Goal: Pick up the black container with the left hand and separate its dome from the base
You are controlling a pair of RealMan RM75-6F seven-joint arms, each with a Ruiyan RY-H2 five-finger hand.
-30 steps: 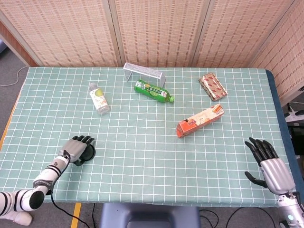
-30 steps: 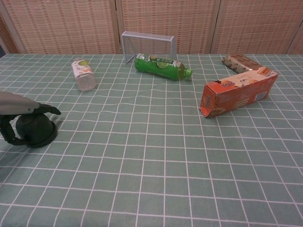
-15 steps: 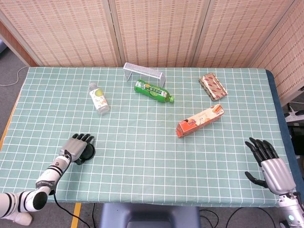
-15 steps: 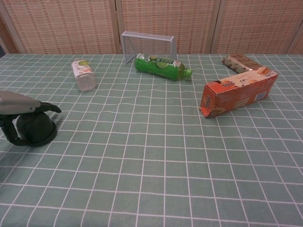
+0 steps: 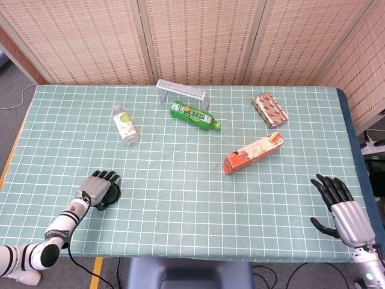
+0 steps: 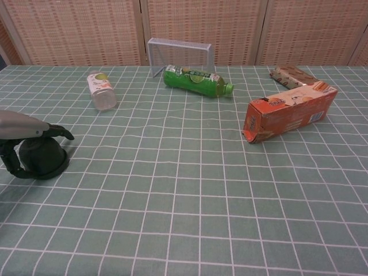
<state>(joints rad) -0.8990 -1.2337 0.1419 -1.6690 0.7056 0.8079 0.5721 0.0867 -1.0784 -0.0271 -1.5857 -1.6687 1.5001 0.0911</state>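
The black container [image 5: 112, 194] [image 6: 41, 156], a dark dome on a round base, stands on the table near its front left edge. My left hand [image 5: 98, 188] [image 6: 20, 130] lies over the dome and holds it, with the thumb curled round the near side and a finger reaching past the far side. The container's base still rests on the cloth. My right hand [image 5: 343, 211] hovers at the table's front right corner with its fingers spread and nothing in it; the chest view does not show it.
A clear bottle [image 5: 126, 125] [image 6: 102, 91] lies behind the container. A green bottle [image 5: 194, 115] [image 6: 195, 80] lies by a wire rack [image 5: 182, 93] [image 6: 181, 49] at the back. On the right are an orange carton [image 5: 253, 153] [image 6: 289, 112] and a snack packet [image 5: 270, 109] [image 6: 290, 75].
My left hand and the container have shifted very slightly on the table. The right hand has stayed still.
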